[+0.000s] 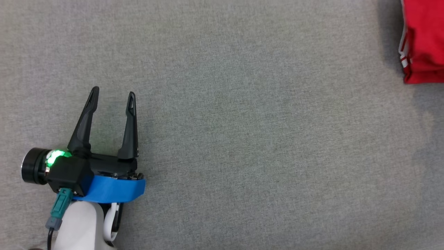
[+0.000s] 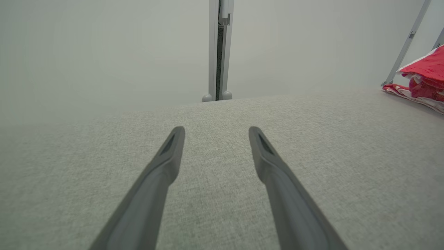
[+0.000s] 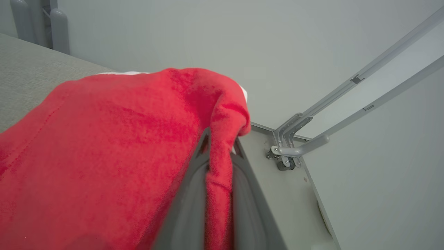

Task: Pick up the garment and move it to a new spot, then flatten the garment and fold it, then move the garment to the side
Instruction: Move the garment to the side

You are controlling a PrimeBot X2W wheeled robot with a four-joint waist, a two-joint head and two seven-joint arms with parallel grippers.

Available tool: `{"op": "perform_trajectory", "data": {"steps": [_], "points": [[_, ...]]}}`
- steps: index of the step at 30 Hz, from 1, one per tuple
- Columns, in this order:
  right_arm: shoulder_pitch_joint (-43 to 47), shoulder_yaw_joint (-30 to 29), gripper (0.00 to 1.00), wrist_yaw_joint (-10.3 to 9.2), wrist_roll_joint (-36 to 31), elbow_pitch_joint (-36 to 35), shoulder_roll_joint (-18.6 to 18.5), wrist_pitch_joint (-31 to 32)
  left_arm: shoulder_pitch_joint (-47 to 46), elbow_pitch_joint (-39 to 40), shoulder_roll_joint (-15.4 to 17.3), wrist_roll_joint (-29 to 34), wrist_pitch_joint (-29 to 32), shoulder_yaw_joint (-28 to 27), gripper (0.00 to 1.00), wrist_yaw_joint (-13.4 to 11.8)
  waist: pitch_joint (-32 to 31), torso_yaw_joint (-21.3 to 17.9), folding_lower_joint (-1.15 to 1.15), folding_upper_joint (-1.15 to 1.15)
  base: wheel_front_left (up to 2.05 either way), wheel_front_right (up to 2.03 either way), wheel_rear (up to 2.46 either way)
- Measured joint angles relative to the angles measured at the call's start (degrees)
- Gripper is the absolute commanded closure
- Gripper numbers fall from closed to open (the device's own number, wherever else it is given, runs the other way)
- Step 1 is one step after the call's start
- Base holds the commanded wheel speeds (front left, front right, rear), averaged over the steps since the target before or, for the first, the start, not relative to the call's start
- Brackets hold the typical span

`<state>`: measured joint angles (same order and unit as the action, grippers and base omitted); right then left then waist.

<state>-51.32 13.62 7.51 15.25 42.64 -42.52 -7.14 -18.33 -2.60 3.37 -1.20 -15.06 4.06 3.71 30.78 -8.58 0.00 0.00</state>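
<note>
— Grey woven surface all round. The left arm lies low at its near left, pointing away, left jaws spread wide and holding nothing.
— And the right jaws?
— Pinched nearly shut on a fold of the garment. It's red with white-striped trim, bunched in layers at the surface's right edge.

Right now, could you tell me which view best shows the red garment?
The right wrist view: close up, the right pincer is shut on a fold of the red garment. The head view cuts it off at the top right corner; the left wrist view shows it small, far right.
</note>
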Motion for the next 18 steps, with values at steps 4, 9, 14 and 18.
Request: {"op": "perform_trajectory", "data": {"steps": [4, 9, 14, 18], "points": [[-2.14, -0.08, 1.0, 0.0, 2.2, 0.97, -3.93, 1.66, -1.56, 0.52, 0.38, 0.3, 0.01, 0.32, 0.0, 0.29, 2.6, 0.08, 0.0, 0.0, 0.0, 0.0, 0.0], [-3.38, 1.44, 1.0, 0.0, 2.7, 2.3, -7.37, 3.61, -2.67, 1.93, 0.62, 0.65, -0.01, 0.78, 0.0, 0.41, 4.9, 0.65, 0.0, 0.0, 0.0, 0.0, 0.0], [-4.72, 0.87, 0.87, 0.0, 2.89, 4.0, -7.58, 4.2, -2.85, 2.34, 0.58, 0.68, -0.15, 1.1, 0.0, -0.02, 5.63, 0.93, 0.0, 0.0, 0.0, 0.0, 0.0], [-5.06, -0.21, 0.0, 0.0, 2.26, 4.55, -6.8, 4.23, -2.97, 2.48, 0.52, 0.56, -0.15, 1.19, 0.0, -0.13, 5.82, 1.12, 0.0, 0.0, 0.0, 0.0, 0.0]]}}
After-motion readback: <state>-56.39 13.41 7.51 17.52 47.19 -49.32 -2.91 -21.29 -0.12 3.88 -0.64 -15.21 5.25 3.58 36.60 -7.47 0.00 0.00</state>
